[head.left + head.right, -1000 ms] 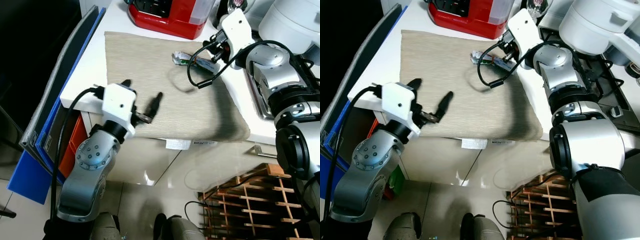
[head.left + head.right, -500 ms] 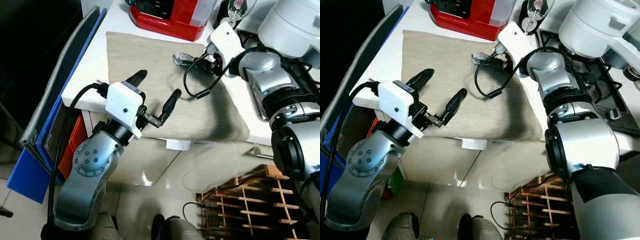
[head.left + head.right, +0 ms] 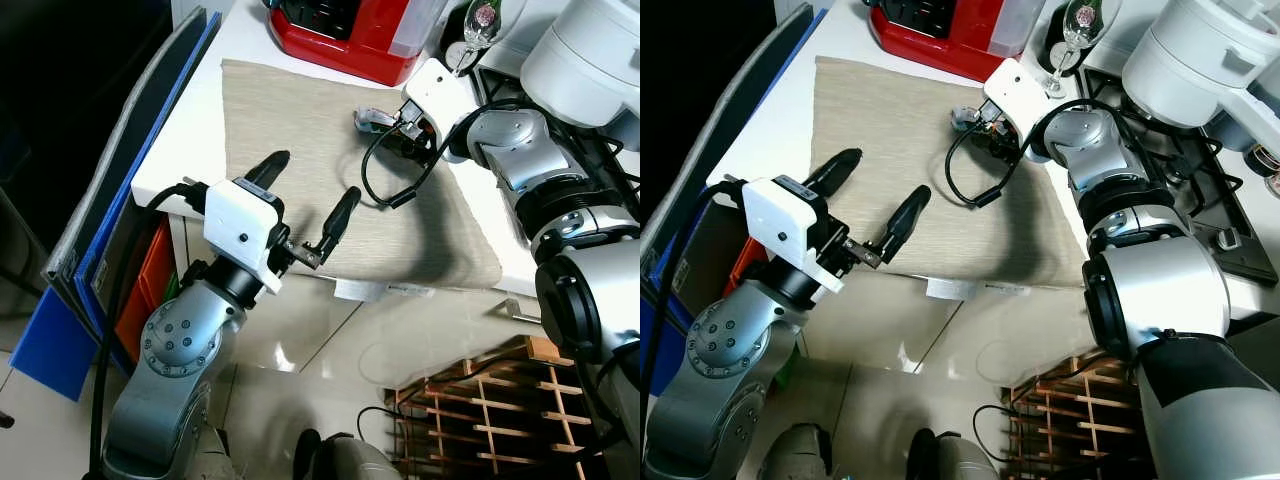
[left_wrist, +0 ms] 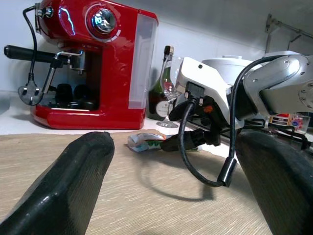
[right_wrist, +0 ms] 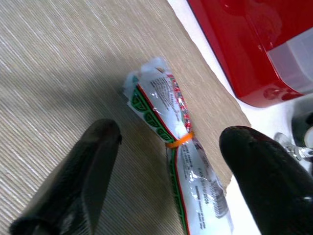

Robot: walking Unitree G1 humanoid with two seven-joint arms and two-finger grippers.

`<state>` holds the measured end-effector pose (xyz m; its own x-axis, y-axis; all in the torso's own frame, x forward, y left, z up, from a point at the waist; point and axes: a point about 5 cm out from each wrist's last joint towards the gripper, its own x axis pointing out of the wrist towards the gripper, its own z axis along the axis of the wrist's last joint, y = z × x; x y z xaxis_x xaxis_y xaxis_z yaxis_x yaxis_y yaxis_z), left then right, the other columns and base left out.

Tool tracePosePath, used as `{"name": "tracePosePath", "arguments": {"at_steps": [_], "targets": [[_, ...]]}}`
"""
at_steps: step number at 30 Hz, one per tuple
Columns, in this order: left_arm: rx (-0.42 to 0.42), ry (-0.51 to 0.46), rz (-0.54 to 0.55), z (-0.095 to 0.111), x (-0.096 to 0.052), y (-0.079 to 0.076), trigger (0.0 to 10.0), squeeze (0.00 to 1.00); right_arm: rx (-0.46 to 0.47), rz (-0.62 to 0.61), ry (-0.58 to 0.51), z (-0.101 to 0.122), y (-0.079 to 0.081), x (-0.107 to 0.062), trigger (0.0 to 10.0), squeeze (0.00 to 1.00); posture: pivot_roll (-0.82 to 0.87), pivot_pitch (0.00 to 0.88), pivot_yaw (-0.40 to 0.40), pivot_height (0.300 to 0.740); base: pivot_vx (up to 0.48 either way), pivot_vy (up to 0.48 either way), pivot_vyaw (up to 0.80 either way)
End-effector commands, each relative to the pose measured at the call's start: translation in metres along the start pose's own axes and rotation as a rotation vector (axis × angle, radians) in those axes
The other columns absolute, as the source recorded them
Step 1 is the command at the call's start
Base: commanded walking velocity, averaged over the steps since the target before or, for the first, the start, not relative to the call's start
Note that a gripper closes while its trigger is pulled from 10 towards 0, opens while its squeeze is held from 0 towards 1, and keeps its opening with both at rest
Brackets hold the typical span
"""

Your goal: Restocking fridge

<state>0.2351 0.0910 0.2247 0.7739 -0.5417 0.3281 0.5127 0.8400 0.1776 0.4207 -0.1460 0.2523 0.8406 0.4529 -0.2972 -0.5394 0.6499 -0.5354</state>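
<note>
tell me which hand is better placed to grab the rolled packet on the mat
Right. The right hand hangs open with the rolled packet between its fingers. The left hand, also open, sits at the mat's near edge.

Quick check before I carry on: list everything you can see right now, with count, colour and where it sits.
packet: one, clear wrap with red and green print, orange band round its middle, lying at the mat's far edge between the right hand's fingers
mat: one, beige woven, spread on the white counter
coffee machine: one, red, behind the mat
wine glass: one, clear, right of the coffee machine
cooker: one, white, far right on the counter
boards: blue and grey, leaning left of the counter
wooden rack: one, brown, on the floor at lower right
left hand: open, over the mat's near edge
right hand: open, straddling the packet
</note>
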Motion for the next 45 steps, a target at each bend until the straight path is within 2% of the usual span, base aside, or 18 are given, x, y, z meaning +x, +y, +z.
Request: {"name": "tracePosePath", "arguments": {"at_steps": [1,4,6,8,9,10,21,30,31,32,45], "targets": [[-0.017,-0.015,-0.024,0.004,0.001,-0.006,10.0,0.00,0.011,-0.014,0.051,-0.011,-0.003,-0.003,10.0,1.00,0.24,0.150,-0.263,0.740,0.000,0.000,0.00],[-0.018,-0.015,-0.024,0.004,0.001,-0.007,10.0,0.00,0.002,-0.034,0.056,-0.012,-0.004,-0.003,10.0,1.00,0.24,0.152,-0.264,0.740,0.000,0.000,0.00],[-0.019,-0.013,-0.020,0.004,0.001,-0.007,10.0,0.00,-0.079,-0.136,0.085,-0.013,-0.009,-0.004,10.0,1.00,0.24,0.154,-0.265,0.740,0.000,0.000,0.00],[-0.019,-0.012,-0.018,0.005,0.000,-0.007,10.0,0.00,-0.084,-0.156,0.086,-0.013,-0.010,-0.004,10.0,1.00,0.24,0.156,-0.265,0.740,0.000,0.000,0.00],[-0.020,-0.011,-0.015,0.005,0.000,-0.007,10.0,0.00,-0.076,-0.155,0.093,-0.015,-0.008,-0.003,10.0,0.52,0.24,0.158,-0.266,0.740,0.000,0.000,0.00],[-0.020,-0.011,-0.014,0.005,0.000,-0.007,10.0,0.00,-0.072,-0.153,0.098,-0.017,-0.007,-0.003,10.0,0.00,0.24,0.161,-0.266,0.740,0.000,0.000,0.00],[-0.027,-0.004,-0.003,0.006,-0.001,-0.006,10.0,0.00,-0.086,-0.170,0.137,-0.024,-0.004,-0.002,10.0,0.00,0.25,0.173,-0.264,0.740,0.000,0.000,0.00],[-0.026,0.004,0.002,0.007,-0.002,-0.005,10.0,0.00,-0.060,-0.143,0.161,-0.030,0.005,0.002,10.0,0.00,0.25,0.182,-0.263,0.740,0.000,0.000,0.00],[-0.027,0.004,0.003,0.007,-0.002,-0.005,10.0,0.00,-0.059,-0.145,0.162,-0.030,0.005,0.002,5.6,0.00,0.25,0.182,-0.263,0.740,0.000,0.000,0.00],[-0.027,0.005,0.003,0.007,-0.002,-0.004,10.0,0.00,-0.058,-0.147,0.163,-0.030,0.005,0.002,0.0,0.00,0.25,0.182,-0.263,0.740,0.000,0.000,0.00],[-0.028,0.010,0.025,0.006,0.001,-0.001,10.0,0.00,0.010,-0.200,0.126,-0.028,0.000,0.000,0.0,0.00,0.23,0.183,-0.265,0.740,0.000,0.000,0.00]]}}
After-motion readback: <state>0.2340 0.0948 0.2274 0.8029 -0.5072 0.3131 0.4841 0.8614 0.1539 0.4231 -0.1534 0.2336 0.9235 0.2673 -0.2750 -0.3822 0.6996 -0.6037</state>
